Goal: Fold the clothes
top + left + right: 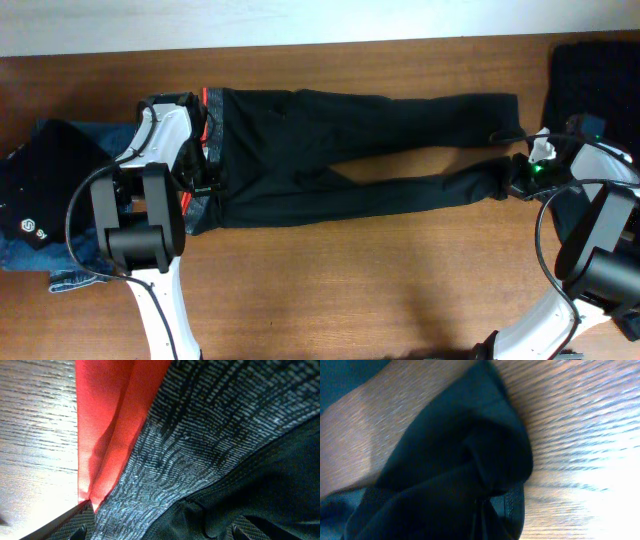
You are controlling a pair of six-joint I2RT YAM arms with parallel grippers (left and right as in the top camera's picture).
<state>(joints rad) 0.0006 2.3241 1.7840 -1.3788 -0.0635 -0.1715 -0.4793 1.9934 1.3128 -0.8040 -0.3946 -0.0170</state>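
Note:
Long black trousers (340,150) lie flat across the wooden table, with the red-orange and grey waistband (205,140) at the left and both legs running right. My left gripper (203,170) is down on the waistband. In the left wrist view it (160,530) stands open, its ribbed pads (75,529) on either side of the grey band (190,445) and red edge (107,420). At the end of the lower leg, my right gripper (515,180) is shut on bunched black cuff cloth (460,460), which hides most of its fingers (515,505).
A black garment (45,175) lies on blue denim jeans (70,275) at the left edge. Another dark cloth (595,70) sits at the back right corner. Bare wood (380,280) stretches along the front of the table.

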